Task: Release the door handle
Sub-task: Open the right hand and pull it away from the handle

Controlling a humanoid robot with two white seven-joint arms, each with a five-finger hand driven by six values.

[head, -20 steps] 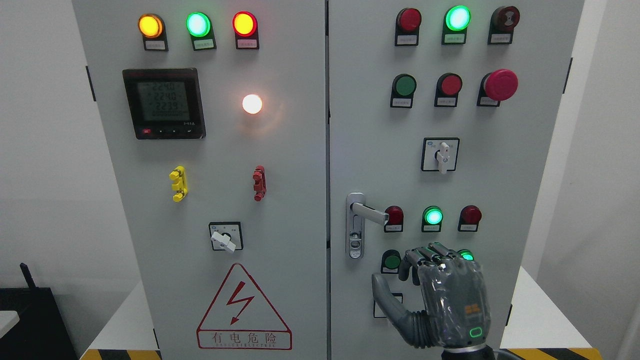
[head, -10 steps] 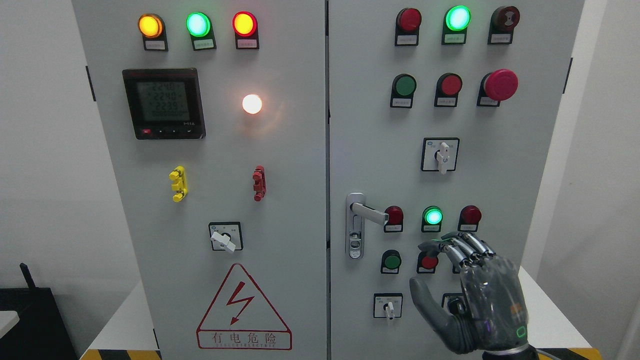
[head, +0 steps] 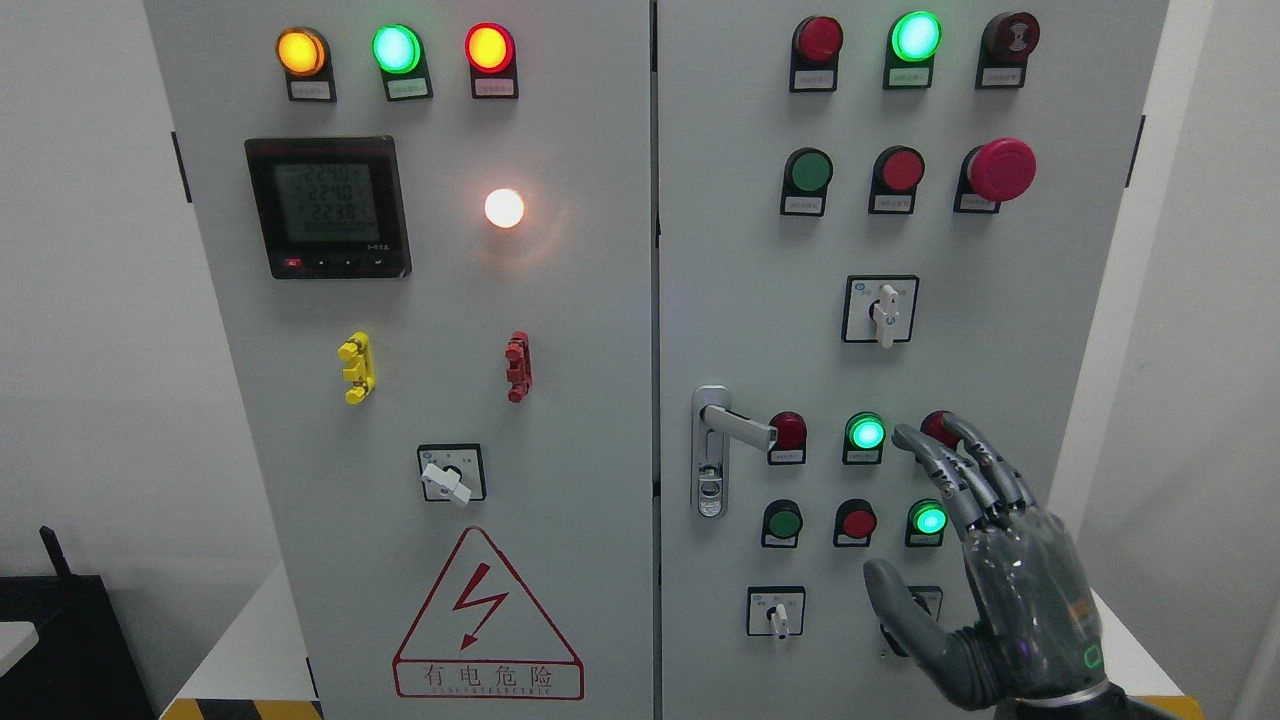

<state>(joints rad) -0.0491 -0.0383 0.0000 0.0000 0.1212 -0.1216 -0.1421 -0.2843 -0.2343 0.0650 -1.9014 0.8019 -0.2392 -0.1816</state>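
Door handle [head: 738,425] sat free on the cabinet door [head: 760,250], well off to the upper left of the right hand [head: 975,560], whose fingers [head: 950,465] were spread and gripping nothing. By the look of it, the release was done; only withdrawing remained.

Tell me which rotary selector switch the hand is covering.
The bottom-right selector switch, partly hidden behind the right hand's thumb; the other three show fully.
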